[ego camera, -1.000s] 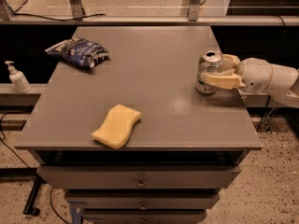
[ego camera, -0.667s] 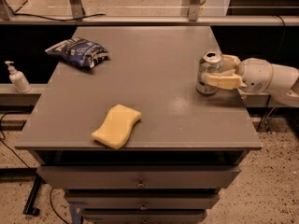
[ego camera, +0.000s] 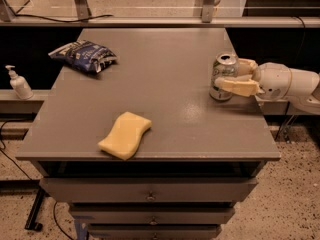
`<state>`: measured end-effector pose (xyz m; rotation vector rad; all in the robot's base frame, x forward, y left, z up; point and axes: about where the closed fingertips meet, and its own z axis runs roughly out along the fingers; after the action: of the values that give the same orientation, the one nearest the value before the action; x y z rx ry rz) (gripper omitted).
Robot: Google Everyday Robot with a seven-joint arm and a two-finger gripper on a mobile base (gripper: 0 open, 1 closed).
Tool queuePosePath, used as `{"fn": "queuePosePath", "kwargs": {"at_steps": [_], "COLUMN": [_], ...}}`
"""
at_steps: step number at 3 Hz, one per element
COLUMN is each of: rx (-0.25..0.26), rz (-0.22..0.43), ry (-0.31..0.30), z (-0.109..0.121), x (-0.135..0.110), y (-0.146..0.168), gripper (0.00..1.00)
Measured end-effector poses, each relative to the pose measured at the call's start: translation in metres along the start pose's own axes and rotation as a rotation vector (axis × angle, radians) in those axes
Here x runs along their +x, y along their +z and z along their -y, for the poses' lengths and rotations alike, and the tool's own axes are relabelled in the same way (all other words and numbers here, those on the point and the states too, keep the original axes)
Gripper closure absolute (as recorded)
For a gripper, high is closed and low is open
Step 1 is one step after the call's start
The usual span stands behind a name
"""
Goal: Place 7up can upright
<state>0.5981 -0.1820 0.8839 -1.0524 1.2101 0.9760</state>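
Here the gripper (ego camera: 229, 75) reaches in from the right, its fingers (ego camera: 240, 87) opening around the upright 7up can (ego camera: 223, 64) near the right edge of the table (ego camera: 165, 69); a yellow sponge (ego camera: 125, 135) lies near the front, a chip bag (ego camera: 83, 55) far left

No text can be read. Faint markings are seen on the 7up can (ego camera: 221, 73), which is being released by the gripper (ego camera: 228, 79) at the table (ego camera: 170, 104) edge. Print on the blue bag (ego camera: 84, 55), well away from the gripper, is illegible.
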Motion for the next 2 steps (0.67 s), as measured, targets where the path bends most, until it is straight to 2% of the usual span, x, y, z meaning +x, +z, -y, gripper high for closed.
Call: {"fn": "queuePosePath", "kwargs": {"at_steps": [1,2], "rx": [-0.001,0.014], "rz": [-0.001,-0.012], "ry": [0.001,-0.015], "z": [0.000,0.002], "x": [-0.002,-0.012], "y": [0.000,-0.010], "gripper": [0.00,0.00]}}
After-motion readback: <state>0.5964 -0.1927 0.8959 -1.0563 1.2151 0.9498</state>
